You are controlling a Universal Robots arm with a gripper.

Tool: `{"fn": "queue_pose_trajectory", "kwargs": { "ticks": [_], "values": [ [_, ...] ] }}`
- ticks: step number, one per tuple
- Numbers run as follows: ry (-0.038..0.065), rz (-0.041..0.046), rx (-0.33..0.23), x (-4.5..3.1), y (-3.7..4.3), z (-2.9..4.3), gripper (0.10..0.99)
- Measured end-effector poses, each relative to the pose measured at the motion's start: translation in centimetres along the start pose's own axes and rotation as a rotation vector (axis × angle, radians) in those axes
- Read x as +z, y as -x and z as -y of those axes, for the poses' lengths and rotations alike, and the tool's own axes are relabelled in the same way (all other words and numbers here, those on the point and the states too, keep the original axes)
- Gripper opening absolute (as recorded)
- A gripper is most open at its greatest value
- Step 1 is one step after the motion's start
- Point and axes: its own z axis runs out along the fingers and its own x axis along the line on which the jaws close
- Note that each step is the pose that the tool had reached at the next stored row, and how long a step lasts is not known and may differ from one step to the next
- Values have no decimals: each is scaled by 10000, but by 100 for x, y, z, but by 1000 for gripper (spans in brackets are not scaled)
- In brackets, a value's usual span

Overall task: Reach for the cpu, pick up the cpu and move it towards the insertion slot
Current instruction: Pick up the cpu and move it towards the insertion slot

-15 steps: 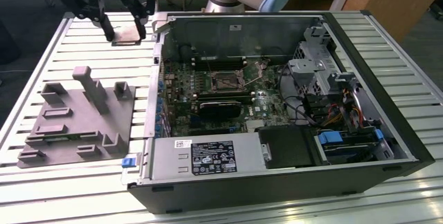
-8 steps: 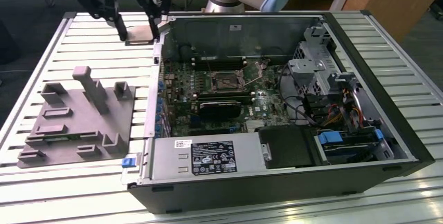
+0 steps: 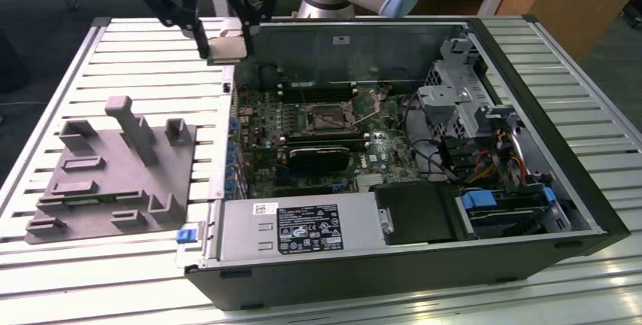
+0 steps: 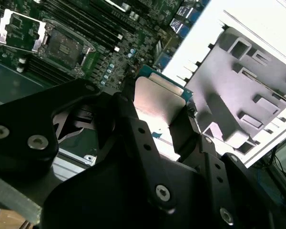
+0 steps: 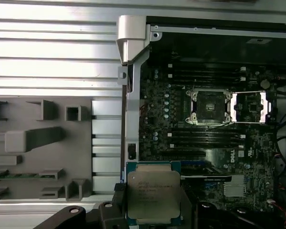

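We see the gripper (image 3: 227,48) clenched on the cpu (image 3: 227,47), lifted clear of the grey tray (image 3: 105,174) and hanging over the left wall of the open computer case (image 3: 542,114) in the exterior view; in both wrist views the cpu (image 5: 154,195) sits flat between the 2 black fingers (image 4: 133,129), its metal top facing the first wrist camera; so we judge the pick-up done and the carry toward the insertion slot (image 5: 209,106) in hand; the slot lies open on the motherboard (image 3: 301,152), well apart from the chip; the next move calls for level travel inward over the case wall, keeping the chip square to the socket frame.
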Motion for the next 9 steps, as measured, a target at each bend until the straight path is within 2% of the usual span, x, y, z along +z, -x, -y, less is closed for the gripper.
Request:
{"fn": "queue_pose_trajectory", "kwargs": {
  "ticks": [9],
  "values": [
    [0, -5, 1, 16, 352, -2, 537]
  ]
}}
